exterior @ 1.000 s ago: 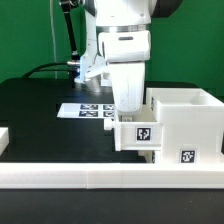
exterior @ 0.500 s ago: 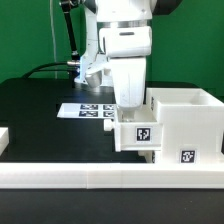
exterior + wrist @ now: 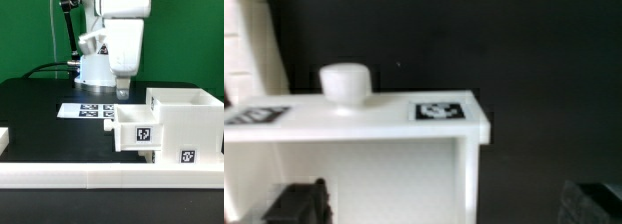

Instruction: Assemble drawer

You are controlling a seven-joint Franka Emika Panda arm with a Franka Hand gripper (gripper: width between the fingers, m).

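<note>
The white drawer housing [image 3: 186, 118] stands at the exterior view's right, next to the front rail. A small white tray [image 3: 135, 131] with a square tag sticks out of its left side. My gripper [image 3: 122, 92] hangs above the tray, apart from it, open and empty. In the wrist view the tray's white front [image 3: 375, 165] lies below the gripper [image 3: 446, 203], with a round white knob [image 3: 343, 84] and two tags on it. The dark fingertips [image 3: 297, 203] stand wide apart at either side.
The marker board [image 3: 88, 110] lies flat on the black table behind the tray. A long white rail [image 3: 100, 180] runs along the table's front edge. A white part [image 3: 3, 140] shows cut off at the exterior view's left edge.
My gripper has risen from the tray, where it was down low, and now hangs clear above it. The tray and housing have not moved.
</note>
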